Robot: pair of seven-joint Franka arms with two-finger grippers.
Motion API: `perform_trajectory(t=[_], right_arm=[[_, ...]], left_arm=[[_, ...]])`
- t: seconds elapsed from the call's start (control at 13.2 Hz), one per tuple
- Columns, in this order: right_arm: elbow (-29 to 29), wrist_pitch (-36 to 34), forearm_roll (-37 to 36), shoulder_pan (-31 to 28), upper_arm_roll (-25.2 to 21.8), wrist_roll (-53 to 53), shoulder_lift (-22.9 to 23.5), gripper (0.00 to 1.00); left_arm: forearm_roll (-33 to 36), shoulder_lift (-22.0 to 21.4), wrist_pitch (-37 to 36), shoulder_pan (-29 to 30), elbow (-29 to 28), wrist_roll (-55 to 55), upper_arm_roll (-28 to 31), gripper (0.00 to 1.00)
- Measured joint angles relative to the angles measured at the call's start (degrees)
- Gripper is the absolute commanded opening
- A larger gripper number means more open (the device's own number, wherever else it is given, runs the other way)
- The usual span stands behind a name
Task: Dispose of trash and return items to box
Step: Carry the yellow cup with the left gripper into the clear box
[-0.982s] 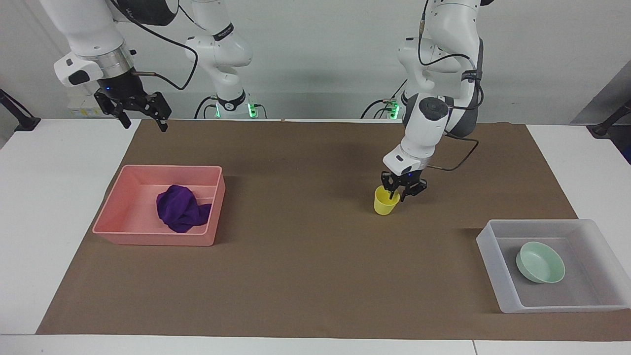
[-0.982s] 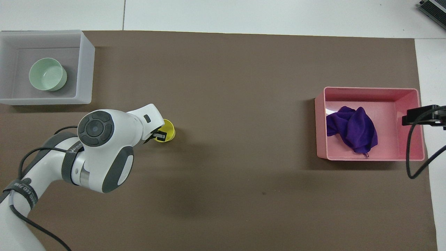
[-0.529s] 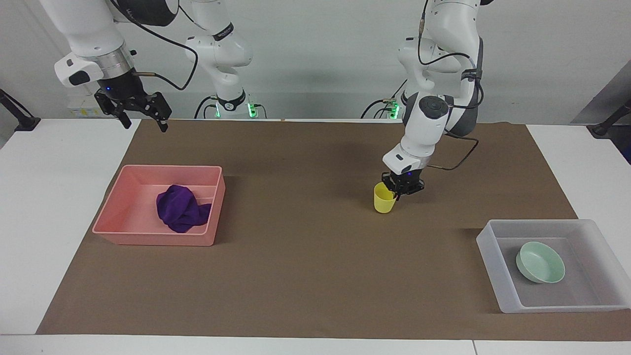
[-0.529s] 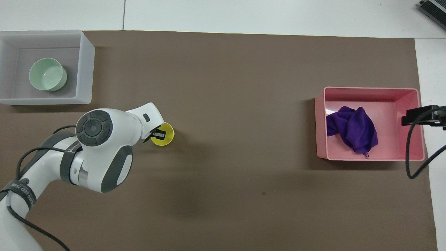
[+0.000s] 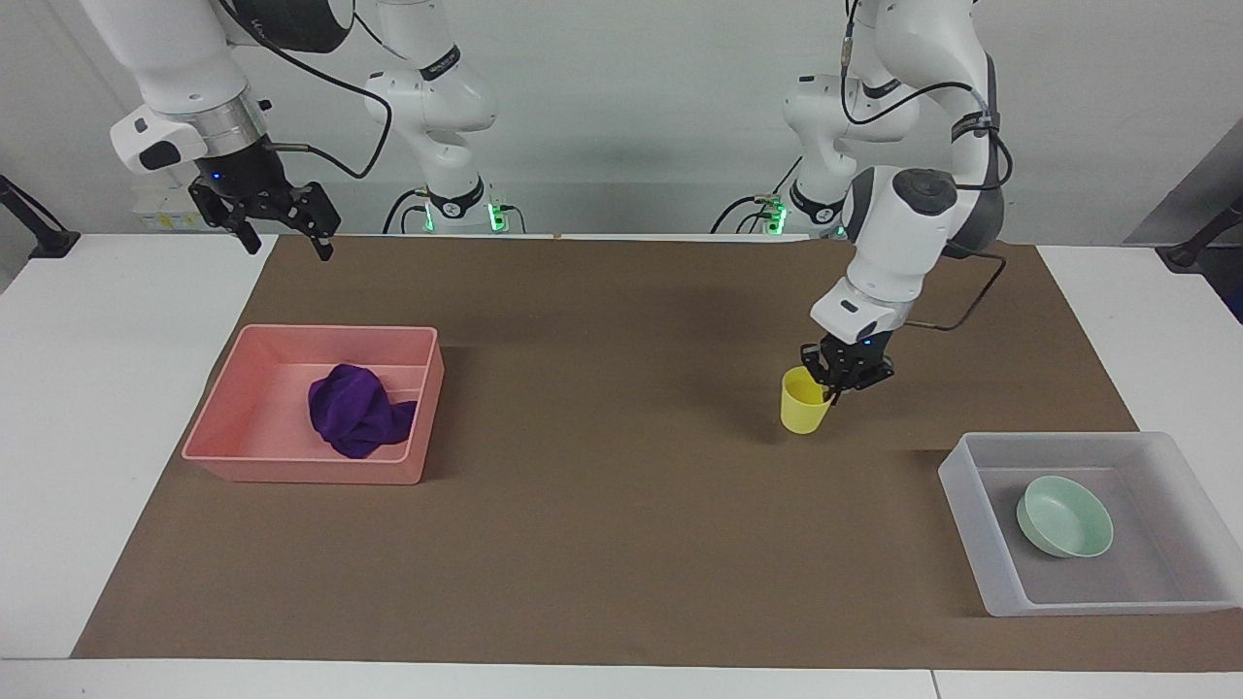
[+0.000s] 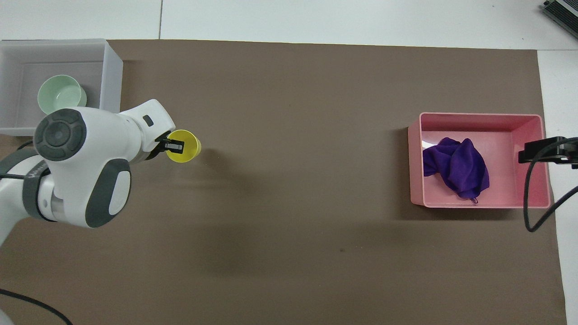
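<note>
Yellow cup (image 5: 805,405) gripped at rim by closed left pincer (image 5: 841,382), bowl (image 5: 1064,515) in box (image 5: 1010,602), right pincer (image 5: 283,231) open

White table (image 5: 117,408), brown mat (image 5: 602,544), two trays

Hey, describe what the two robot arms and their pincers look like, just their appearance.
Both arms are glossy white with dark grey joint caps and bands. Loose black cables trail along them. The left pincer and right pincer are small black two-finger units; the right sits under a silver ring. Green lights glow at the bases.
</note>
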Motion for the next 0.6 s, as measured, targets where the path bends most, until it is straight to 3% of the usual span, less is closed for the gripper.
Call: perform_trajectory(t=[0.23, 0.6], right_arm=[[-0.1, 0.0, 0.0, 0.0, 0.0, 0.2, 0.0, 1.0], [-0.1, 0.0, 0.0, 0.0, 0.0, 0.4, 0.0, 1.0]], left_arm=[[0.1, 2.4, -4.3, 5.3, 8.6, 3.4, 0.1, 0.0], [0.1, 9.8, -12.4, 12.9, 25.6, 5.5, 0.0, 0.0]])
